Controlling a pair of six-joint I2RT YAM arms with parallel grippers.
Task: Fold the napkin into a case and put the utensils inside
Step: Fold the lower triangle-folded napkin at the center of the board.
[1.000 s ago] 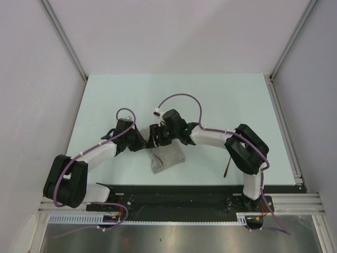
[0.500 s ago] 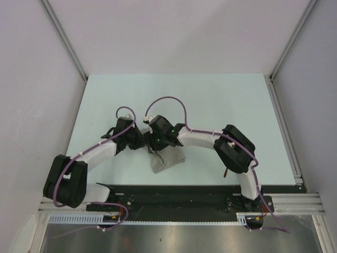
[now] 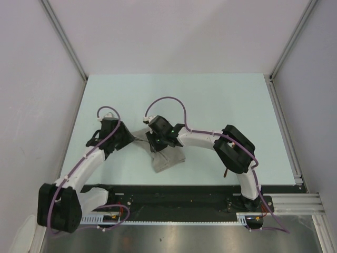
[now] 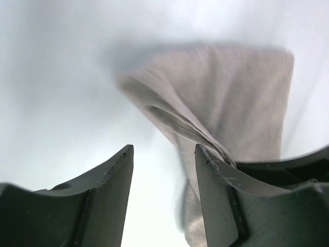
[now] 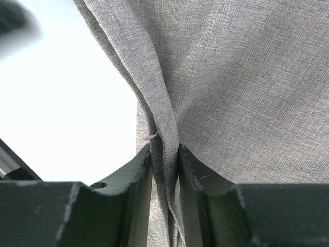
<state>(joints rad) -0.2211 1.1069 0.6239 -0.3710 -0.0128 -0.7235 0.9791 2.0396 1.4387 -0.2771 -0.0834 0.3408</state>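
Note:
The grey-beige napkin lies bunched and partly folded near the table's front middle. My right gripper hangs over its left end, shut on a raised fold of the cloth. In the right wrist view that fold is pinched between the fingers of the right gripper. My left gripper stands just left of the napkin, open and holding nothing. In the left wrist view the napkin lies ahead of the left gripper and runs past its right finger. A sliver of the copper fork peeks from under the right arm's elbow.
The pale table is walled by white panels at the left, back and right. A metal rail runs along its right edge. The black base plate of the arms sits at the near edge.
The left gripper has opened, let go of the napkin and drawn back to the left. The right gripper has closed on a fold of the napkin.

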